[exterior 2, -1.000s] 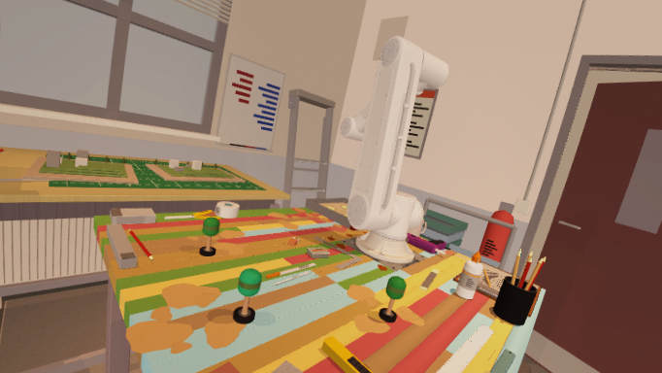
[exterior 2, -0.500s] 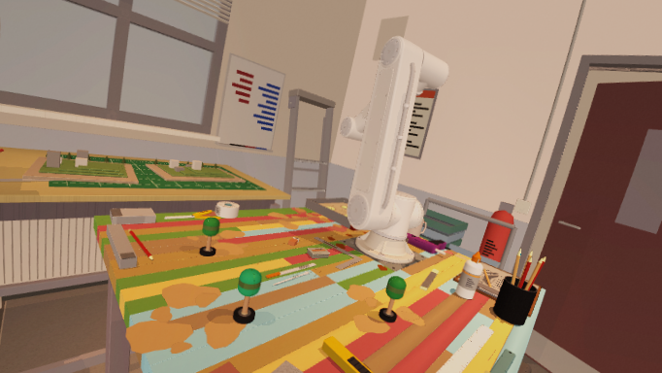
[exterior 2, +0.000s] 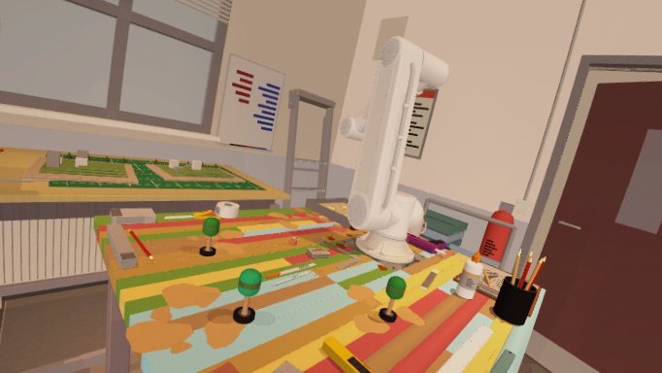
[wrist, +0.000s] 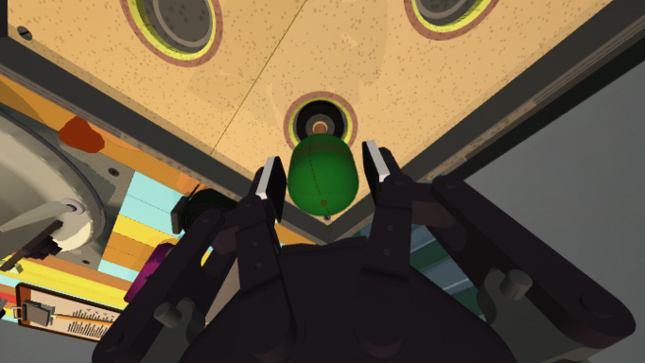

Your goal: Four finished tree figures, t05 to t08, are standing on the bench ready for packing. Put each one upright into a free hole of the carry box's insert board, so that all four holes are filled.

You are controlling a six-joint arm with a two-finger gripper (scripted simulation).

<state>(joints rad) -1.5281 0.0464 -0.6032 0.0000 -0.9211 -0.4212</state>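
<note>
My gripper (wrist: pixel 324 172) is open, its fingers standing apart on either side of the green crown of a tree figure (wrist: pixel 323 174). That tree stands upright with its base in the near-corner hole (wrist: pixel 320 124) of the carry box's insert board (wrist: pixel 331 71). Two more holes (wrist: pixel 172 23) (wrist: pixel 449 12) at the top of the wrist camera's picture are empty. Three other tree figures stand upright on the bench: one at the back left (exterior 2: pixel 209 236), one at the front left (exterior 2: pixel 247 294) and one at the front right (exterior 2: pixel 393 297). From the side camera the arm hides the gripper and most of the box.
The carry box's dark rim (wrist: pixel 496 108) borders the board by the robot's base (exterior 2: pixel 388 243). A pencil cup (exterior 2: pixel 515 298), glue bottle (exterior 2: pixel 469 278), tape roll (exterior 2: pixel 226 209), grey blocks (exterior 2: pixel 121 245) and rulers lie around the bench.
</note>
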